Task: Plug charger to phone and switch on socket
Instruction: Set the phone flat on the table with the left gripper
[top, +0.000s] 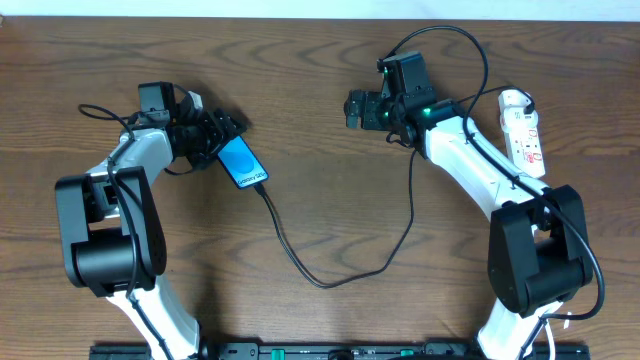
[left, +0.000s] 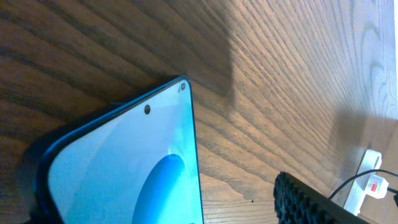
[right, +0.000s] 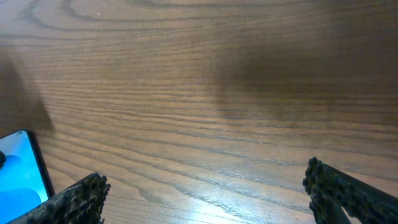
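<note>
Wooden table (top: 320, 60). Right of the phone (top: 242, 163), my right gripper (right: 205, 202) has its fingers spread wide. My left gripper (top: 225, 132) meets the phone; I cannot tell its grip.

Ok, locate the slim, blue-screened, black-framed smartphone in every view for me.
Overhead: the smartphone lies angled, left of centre.
Left wrist: it fills the lower left, seen close up.
Right wrist: only one corner shows, at the bottom left edge.
Shared landmark: the white plastic power strip at the overhead's right side also shows at the left wrist's lower right; the right wrist misses it.
</note>
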